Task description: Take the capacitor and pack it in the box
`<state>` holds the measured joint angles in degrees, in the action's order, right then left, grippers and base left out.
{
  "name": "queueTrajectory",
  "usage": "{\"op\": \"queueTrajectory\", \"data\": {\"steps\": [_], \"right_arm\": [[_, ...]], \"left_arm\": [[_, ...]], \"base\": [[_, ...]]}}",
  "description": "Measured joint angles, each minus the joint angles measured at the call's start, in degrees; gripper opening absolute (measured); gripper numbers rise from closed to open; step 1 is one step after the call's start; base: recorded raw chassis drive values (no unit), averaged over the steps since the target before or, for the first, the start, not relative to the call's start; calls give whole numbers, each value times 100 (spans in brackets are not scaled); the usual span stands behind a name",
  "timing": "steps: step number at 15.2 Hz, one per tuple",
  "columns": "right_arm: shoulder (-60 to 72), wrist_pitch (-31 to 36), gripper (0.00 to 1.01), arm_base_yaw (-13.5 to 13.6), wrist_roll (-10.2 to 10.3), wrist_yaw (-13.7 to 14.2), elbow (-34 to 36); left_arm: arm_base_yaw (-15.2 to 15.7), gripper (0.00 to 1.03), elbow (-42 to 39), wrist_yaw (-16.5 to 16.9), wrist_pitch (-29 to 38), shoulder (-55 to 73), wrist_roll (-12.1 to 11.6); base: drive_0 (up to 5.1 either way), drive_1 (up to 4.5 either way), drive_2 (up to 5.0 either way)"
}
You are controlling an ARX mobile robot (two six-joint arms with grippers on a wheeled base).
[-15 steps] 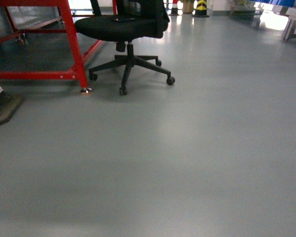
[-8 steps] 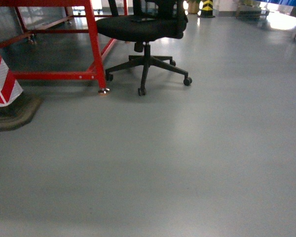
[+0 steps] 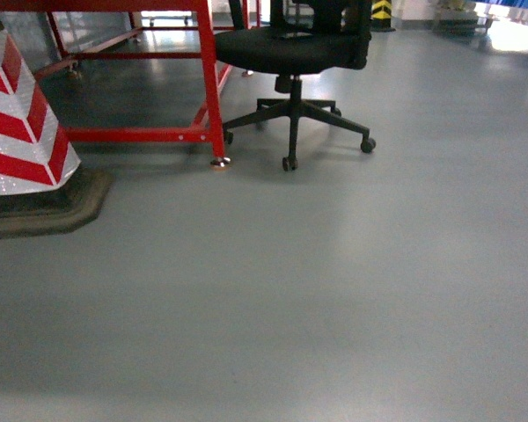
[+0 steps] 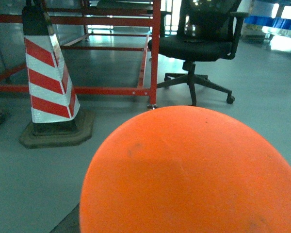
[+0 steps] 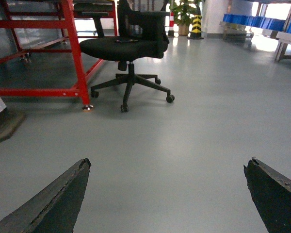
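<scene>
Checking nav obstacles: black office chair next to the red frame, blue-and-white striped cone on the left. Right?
Not quite. The cone is red-and-white striped, not blue-and-white; the head view shows it. It does stand on the left, and the black office chair is next to the red frame.

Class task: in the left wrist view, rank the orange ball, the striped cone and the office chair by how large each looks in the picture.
1. Orange ball: fills most of the lower picture, though it sits right at the camera, so true size is unsure.
2. Striped cone.
3. Office chair: looks close to the cone; it stands farther back.
</scene>
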<state>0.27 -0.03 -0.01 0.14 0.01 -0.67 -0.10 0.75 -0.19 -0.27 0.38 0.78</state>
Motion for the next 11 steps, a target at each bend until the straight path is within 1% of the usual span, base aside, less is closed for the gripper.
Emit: {"op": "queueTrajectory", "data": {"steps": [11], "right_arm": [[0, -15, 98, 0, 0, -2, 0]], "left_arm": [[0, 44, 0, 15, -7, 0, 0]], "base": [[-509, 237, 237]]}}
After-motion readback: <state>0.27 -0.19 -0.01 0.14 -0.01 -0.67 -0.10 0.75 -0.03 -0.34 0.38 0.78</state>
